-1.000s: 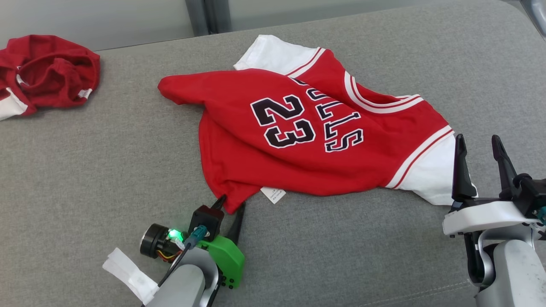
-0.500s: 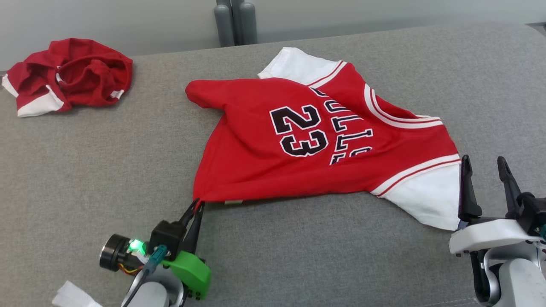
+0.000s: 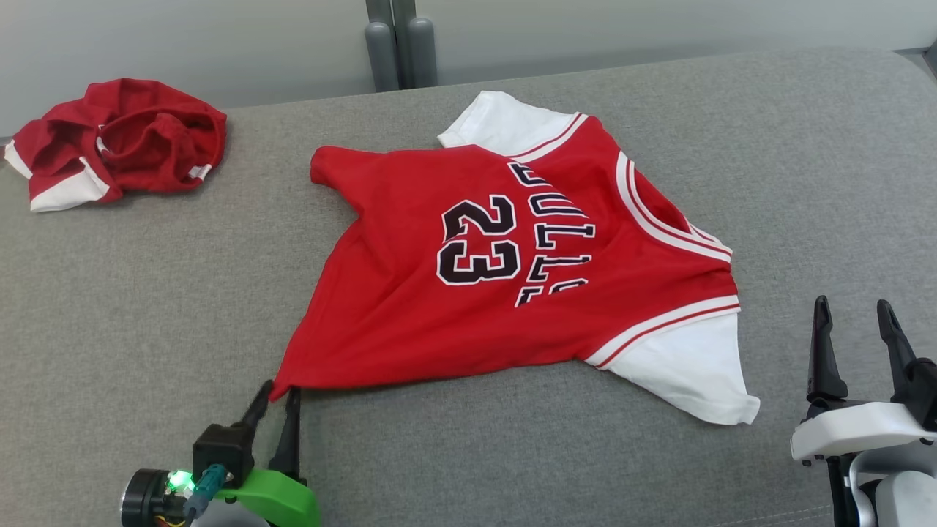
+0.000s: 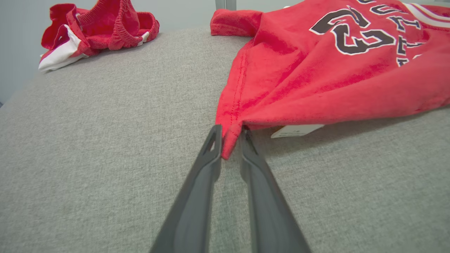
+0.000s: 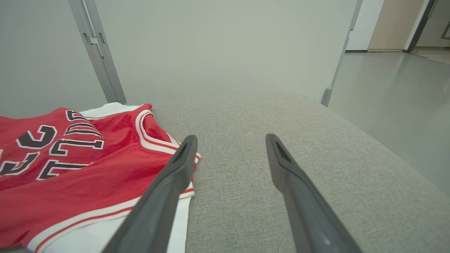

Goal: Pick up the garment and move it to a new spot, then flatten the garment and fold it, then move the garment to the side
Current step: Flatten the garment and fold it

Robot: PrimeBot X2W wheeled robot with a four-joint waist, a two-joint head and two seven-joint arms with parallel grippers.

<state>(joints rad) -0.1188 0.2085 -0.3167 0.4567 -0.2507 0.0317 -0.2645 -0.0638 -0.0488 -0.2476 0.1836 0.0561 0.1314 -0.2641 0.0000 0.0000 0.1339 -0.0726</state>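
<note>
The garment (image 3: 468, 293) is a red jersey with white sleeves and a black "23", lying mostly spread on the grey cushion (image 3: 146, 307). My left gripper (image 3: 278, 391) is opening at its near-left hem corner, and the cloth is stretched into a point there. In the left wrist view that red corner (image 4: 230, 138) lies between the two dark fingertips of the left gripper (image 4: 230, 135), with a white label (image 4: 297, 130) showing under the hem. My right gripper (image 3: 853, 315) stands open at the lower right, just right of the white sleeve (image 3: 688, 373). In the right wrist view the garment (image 5: 70, 165) lies left of the open right gripper (image 5: 230, 140).
A second crumpled red and white garment (image 3: 121, 143) lies at the cushion's far left. Grey posts (image 3: 395, 44) stand behind the cushion's far edge. The cushion's right edge drops to the floor (image 5: 397, 102).
My left gripper closed on the hem corner and has pulled it toward me and left, stretching the jersey flatter. The head camera has also shifted. The right gripper stays open.
</note>
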